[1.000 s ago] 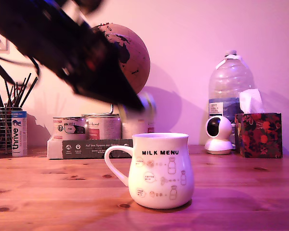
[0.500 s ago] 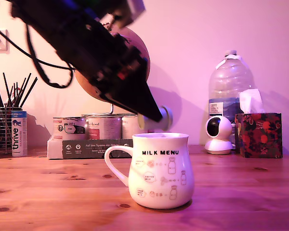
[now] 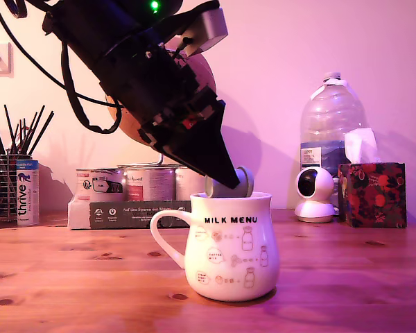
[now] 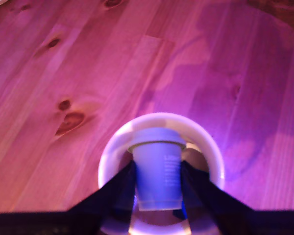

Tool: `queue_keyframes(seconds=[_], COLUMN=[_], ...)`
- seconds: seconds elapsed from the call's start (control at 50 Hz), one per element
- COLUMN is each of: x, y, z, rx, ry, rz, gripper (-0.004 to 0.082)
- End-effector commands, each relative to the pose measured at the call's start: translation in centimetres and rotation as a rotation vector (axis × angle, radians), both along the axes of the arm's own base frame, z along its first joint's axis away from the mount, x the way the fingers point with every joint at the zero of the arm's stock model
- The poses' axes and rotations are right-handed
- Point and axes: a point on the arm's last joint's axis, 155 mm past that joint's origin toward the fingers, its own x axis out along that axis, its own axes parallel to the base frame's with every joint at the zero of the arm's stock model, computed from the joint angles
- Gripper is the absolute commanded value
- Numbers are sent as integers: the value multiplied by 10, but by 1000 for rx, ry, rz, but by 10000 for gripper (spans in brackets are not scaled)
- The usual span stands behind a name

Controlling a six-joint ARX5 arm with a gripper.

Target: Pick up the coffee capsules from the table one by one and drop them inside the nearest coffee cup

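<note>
The white "MILK MENU" coffee cup (image 3: 229, 245) stands on the wooden table (image 3: 76, 270), handle toward the exterior view's left. My black gripper (image 3: 230, 182) slants down from the upper left and is shut on a pale grey-green coffee capsule (image 3: 231, 184), held just above the cup's rim. In the wrist view the capsule (image 4: 157, 169) sits between both dark fingers (image 4: 118, 188), directly over the cup's round opening (image 4: 206, 147), wide rimmed end pointing away from the wrist.
Behind the cup stand labelled tins (image 3: 140, 184) on a flat box (image 3: 128, 214), a globe, a pen holder (image 3: 10, 184) at the exterior view's left, and a water bottle (image 3: 329, 135), small white camera (image 3: 314, 194) and tissue box (image 3: 371, 193) at its right.
The arm has swung down and toward the exterior view's right, bringing the held capsule from higher above the cup to just above its opening.
</note>
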Motion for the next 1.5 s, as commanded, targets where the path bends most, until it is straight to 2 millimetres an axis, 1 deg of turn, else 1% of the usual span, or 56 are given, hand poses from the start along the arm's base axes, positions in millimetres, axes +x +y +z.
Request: queue_keyframes(seconds=[0.0,0.3,0.36,0.38,0.42,0.5,0.54,0.56,0.72,0.86,0.96,1.04,1.16,1.2,1.22,1.32,1.48], x=[0,3,2,2,2,3,4,4,2,-2,-4,-7,-10,-11,-10,-5,7], y=[-2,1,1,1,1,1,0,0,-6,-9,-8,-5,-1,0,1,11,38], z=[-3,-5,-6,-6,-6,-5,-5,-4,-1,-1,-1,-2,3,7,9,16,16], rx=[8,31,33,33,33,32,33,33,18,16,23,34,36,32,30,12,-8], ry=[0,-18,-17,-16,-16,-23,-29,-31,-41,-42,-37,-26,-23,-27,-29,-5,18], rz=[-9,7,8,8,7,10,12,12,4,-8,-11,-12,-12,-10,-7,49,148], gripper=[178,181,202,228,324,584,647,659,651,580,474,332,57,-14,-30,-20,-20])
